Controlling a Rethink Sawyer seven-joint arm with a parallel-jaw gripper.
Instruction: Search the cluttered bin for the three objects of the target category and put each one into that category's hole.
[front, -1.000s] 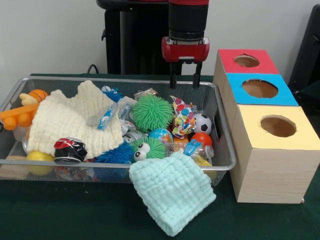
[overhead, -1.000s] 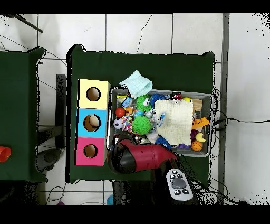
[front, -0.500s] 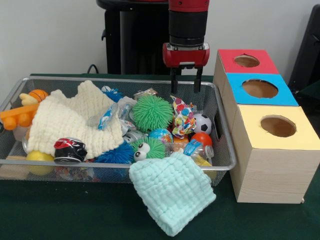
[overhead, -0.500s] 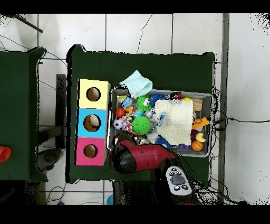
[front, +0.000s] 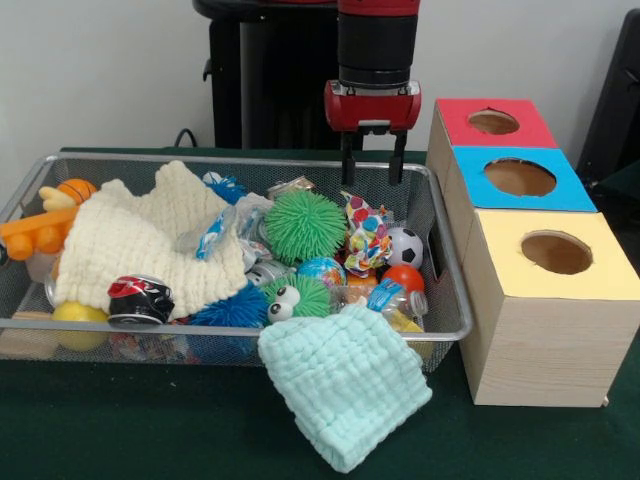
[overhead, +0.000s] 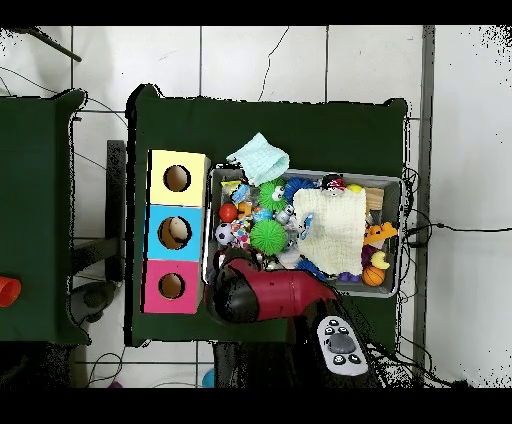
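My gripper (front: 371, 168) hangs open and empty above the back right corner of the wire mesh bin (front: 452, 300). Below and in front of it lie a multicoloured crumpled toy (front: 366, 238), a small soccer ball (front: 405, 246), an orange ball (front: 404, 277) and a green spiky ball (front: 304, 224). Three boxes stand right of the bin, each with a round hole: red (front: 492, 122), blue (front: 520, 177), yellow (front: 556, 253). In the overhead view the red arm (overhead: 270, 297) covers the gripper at the bin's lower left corner, next to the red box (overhead: 171, 286).
A cream cloth (front: 140, 245) covers the bin's left half, with a crushed can (front: 140, 299) and a yellow ball (front: 79, 313) at its front. A mint cloth (front: 345, 385) hangs over the front rim onto the green table. An orange toy (front: 38, 232) lies at the far left.
The gripper drifted slightly, staying level, above the bin's back right corner a second ago and has since held nearly still. It stays open. Nothing in the bin has moved.
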